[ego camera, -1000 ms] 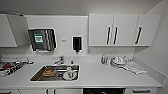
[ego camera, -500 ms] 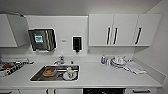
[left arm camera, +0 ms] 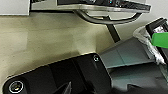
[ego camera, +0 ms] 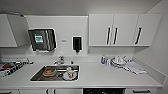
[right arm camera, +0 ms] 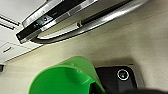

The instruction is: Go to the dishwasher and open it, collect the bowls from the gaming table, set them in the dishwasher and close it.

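In the right wrist view, a wide bright green bowl (right arm camera: 66,77) sits closest to the camera, its rim tilted and its hollow facing up toward the lens. It lies right against the robot's dark plate with a round fitting. The right end effector's fingers are hidden, so I cannot tell whether they clamp the bowl or how wide they stand. Beyond the bowl lies a pale beige floor (right arm camera: 140,42), and past that the dishwasher (right arm camera: 62,15) shows its silver-grey top edge, a dark control strip with a small blue light, and a long curved metal handle bar.

In the left wrist view, the robot's dark plate and jointed bar take the near part. The left end effector's fingers cannot be made out, so its opening is unclear. Farther off, a patch of bright green (left arm camera: 160,39) shows at the picture's edge beside a dark-framed bin lined with a pale bag (left arm camera: 150,42). Beyond the floor (left arm camera: 37,45), the dishwasher door edge and handle (left arm camera: 107,17) appear again.

In the head view, the dishwasher's dark opening (ego camera: 103,90) sits at the near edge below the white table (ego camera: 105,75). A steel sink (ego camera: 56,73) holds dishes. Farther back stand a tap (ego camera: 60,60), a bottle and stacked dishes (ego camera: 117,61), a towel dispenser (ego camera: 42,40), a soap dispenser (ego camera: 77,43) and white wall cabinets with black handles (ego camera: 123,30).
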You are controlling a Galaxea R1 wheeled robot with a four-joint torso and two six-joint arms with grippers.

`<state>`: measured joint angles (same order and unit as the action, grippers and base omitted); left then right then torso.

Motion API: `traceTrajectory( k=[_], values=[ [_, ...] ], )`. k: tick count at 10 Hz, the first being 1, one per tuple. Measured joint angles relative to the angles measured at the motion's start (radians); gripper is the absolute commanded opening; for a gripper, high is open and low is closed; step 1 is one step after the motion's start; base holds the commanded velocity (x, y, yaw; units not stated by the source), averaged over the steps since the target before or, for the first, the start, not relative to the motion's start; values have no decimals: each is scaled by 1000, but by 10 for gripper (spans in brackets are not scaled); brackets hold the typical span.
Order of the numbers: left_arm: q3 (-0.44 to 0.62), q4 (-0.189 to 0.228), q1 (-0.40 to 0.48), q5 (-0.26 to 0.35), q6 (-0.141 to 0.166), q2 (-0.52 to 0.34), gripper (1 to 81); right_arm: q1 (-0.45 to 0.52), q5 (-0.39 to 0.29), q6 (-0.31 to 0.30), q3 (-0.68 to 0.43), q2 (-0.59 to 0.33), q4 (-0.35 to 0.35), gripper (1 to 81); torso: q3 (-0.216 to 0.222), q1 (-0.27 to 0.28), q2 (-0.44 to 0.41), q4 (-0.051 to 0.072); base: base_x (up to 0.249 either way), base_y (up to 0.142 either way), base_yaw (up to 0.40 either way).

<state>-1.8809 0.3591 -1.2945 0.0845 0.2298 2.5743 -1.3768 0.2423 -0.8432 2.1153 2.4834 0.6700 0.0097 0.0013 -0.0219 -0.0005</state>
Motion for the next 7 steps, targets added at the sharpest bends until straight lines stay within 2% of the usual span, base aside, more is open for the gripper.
traceTrajectory(
  k=[3, 7],
  values=[
    [-105, 24, -38, -23, -2, 64, 811, 84, -9, -49, -153, -133, 0, 10, 0, 0, 0, 0, 0, 0, 0],
    [-258, 39, -90, -53, -2, 151, 811, 218, -36, -90, -299, -197, 0, 10, 0, 0, 0, 0, 0, 0, 0]
  ],
)
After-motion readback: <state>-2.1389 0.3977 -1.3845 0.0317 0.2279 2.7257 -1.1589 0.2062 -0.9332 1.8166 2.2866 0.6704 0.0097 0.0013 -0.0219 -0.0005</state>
